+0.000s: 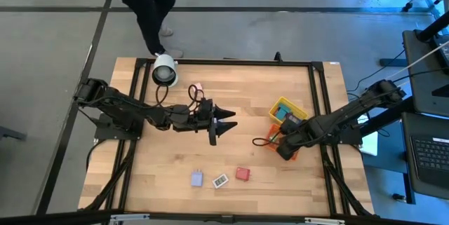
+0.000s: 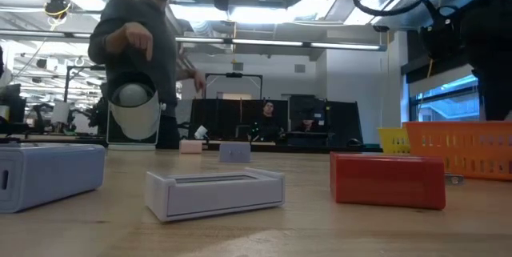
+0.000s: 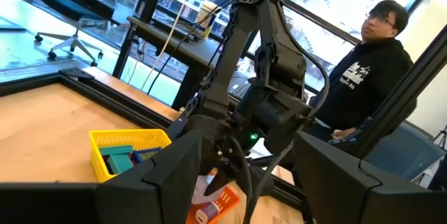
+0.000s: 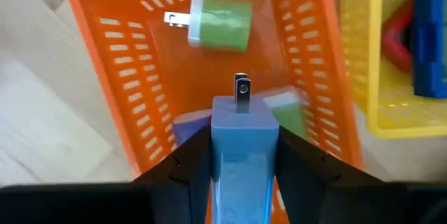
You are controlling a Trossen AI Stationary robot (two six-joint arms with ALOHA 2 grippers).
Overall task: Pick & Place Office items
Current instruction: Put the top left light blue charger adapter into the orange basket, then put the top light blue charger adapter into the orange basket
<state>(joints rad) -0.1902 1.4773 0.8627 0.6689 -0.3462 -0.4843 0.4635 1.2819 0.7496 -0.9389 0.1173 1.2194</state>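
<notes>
My right gripper [image 4: 241, 158] hangs over the orange bin [image 4: 105, 77], shut on a blue plug block [image 4: 243, 137]. A green plug block [image 4: 220, 23] and two more small pieces lie on the bin's floor. On the table's near part rest a lavender block [image 1: 198, 178], a white piece [image 1: 220, 181] and a red block [image 1: 243, 174]. A pink piece [image 1: 196, 87] lies near the far edge. My left gripper [image 1: 224, 123] hovers open at mid-table, touching nothing. My right gripper pinches the blue plug block by its two side faces [image 4: 216, 147] between the two fingers. The block's metal prong end [image 4: 242, 91] sticks out beyond the fingertips. The fingers point down into the orange bin from above. The block is lifted clear of the bin's floor.
The yellow bin [image 1: 289, 108] with blue and teal pieces stands just beyond the orange bin [image 1: 272, 132]. A white cylinder with a dark face [image 1: 165, 71] sits at the far left corner. A person [image 1: 144, 1] stands beyond the far edge, another [image 3: 363, 77] beyond the right side.
</notes>
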